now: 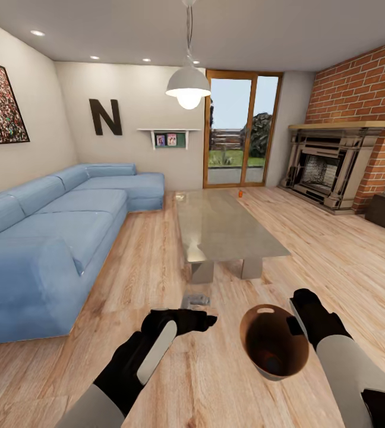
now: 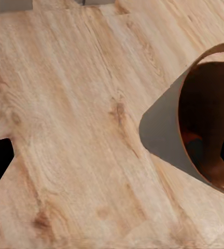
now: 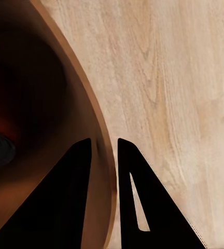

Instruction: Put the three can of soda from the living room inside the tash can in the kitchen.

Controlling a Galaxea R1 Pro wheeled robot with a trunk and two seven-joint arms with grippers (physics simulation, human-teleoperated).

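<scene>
Right tool (image 3: 104, 150) pinches the rim of the small round grey, wood-lined trash can (image 1: 274, 342), carrying it through the living room toward one orange-red soda can (image 1: 240, 193) on the floor by the far end of the glass table; left tool's (image 1: 207, 321) state is unclear.

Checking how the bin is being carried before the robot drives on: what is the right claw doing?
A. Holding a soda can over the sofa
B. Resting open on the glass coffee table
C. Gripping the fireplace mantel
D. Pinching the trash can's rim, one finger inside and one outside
D: in the right wrist view the right claw has the trash can rim between its two fingers, and the head view shows that arm at the bin's edge.
</scene>
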